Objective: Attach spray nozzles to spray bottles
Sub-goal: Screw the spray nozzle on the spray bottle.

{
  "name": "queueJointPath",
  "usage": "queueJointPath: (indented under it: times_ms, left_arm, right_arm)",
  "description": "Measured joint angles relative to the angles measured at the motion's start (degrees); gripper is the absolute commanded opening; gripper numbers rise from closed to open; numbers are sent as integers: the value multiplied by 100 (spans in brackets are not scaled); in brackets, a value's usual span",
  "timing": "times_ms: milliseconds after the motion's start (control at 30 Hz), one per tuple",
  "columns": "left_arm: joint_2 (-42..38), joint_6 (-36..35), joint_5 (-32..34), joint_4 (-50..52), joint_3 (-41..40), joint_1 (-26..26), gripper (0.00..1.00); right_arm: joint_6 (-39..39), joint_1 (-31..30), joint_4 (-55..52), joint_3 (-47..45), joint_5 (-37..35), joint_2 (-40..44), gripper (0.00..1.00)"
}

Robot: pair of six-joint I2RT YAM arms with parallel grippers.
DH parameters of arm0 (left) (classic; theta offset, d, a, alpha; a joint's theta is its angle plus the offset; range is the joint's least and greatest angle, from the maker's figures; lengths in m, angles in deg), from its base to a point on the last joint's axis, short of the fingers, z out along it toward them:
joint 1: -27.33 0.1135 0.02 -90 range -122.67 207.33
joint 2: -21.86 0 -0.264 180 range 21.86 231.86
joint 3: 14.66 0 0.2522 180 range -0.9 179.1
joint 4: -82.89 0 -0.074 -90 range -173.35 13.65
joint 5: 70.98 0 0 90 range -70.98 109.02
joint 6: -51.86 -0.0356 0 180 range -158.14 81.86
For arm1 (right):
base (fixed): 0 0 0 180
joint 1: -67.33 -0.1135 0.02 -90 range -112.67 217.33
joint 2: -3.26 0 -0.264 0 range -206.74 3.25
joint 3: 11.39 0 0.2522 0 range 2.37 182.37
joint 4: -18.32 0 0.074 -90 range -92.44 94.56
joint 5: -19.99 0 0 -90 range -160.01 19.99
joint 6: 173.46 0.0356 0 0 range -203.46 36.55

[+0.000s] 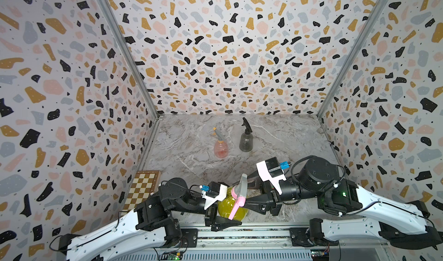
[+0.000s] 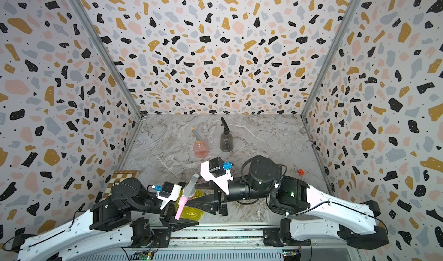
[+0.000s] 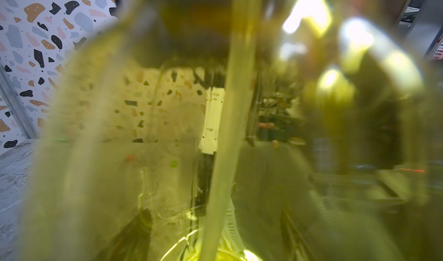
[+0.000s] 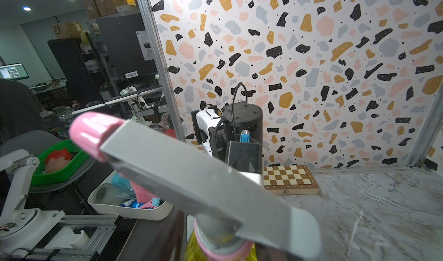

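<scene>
Yellow bottle [image 1: 230,210] [image 2: 191,213] is closest of all, held up in the air well above the marble table [image 1: 187,139], and it is roughly upright. The left gripper [image 1: 225,213] [image 2: 184,211] is clamped around its rounded body from the left. In the left wrist view the translucent yellow wall [image 3: 107,163] fills nearly the whole picture, with the pale dip tube [image 3: 223,151] running lengthwise through it. On the bottle's neck sits the grey-and-pink nozzle [image 1: 241,187] [image 2: 191,186] [image 4: 191,175], its pink collar over the yellow mouth in the right wrist view. The nozzle's long grey head lies front to back: the pink end points toward the rail, the blunt grey end toward the back wall and slightly right. The right gripper [image 1: 248,202] [image 2: 199,199] reaches in from the right with its tips at the collar. I cannot tell whether its jaws pinch the collar or stand just off it. Further back, well apart from the arms, the pink bottle [image 1: 221,149] stands upright wearing the grey-and-orange nozzle [image 1: 218,133], orange tip aimed back and left. Just beside it on the right is the dark grey bottle [image 1: 246,142] with the black nozzle [image 1: 247,125], pointing toward the back wall. The chessboard [image 1: 141,187] lies against the left wall.
</scene>
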Motion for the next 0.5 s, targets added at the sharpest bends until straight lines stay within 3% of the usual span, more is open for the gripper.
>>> queueJointPath:
  times_ms: [133,500]
  left_arm:
    - [2,0,22,-4,0,0,0]
    - [0,24,63,-2,2,0,0]
  right_arm:
    - [50,2,7,0,-15,35,42]
    - [70,17,-9,0,-157,33,13]
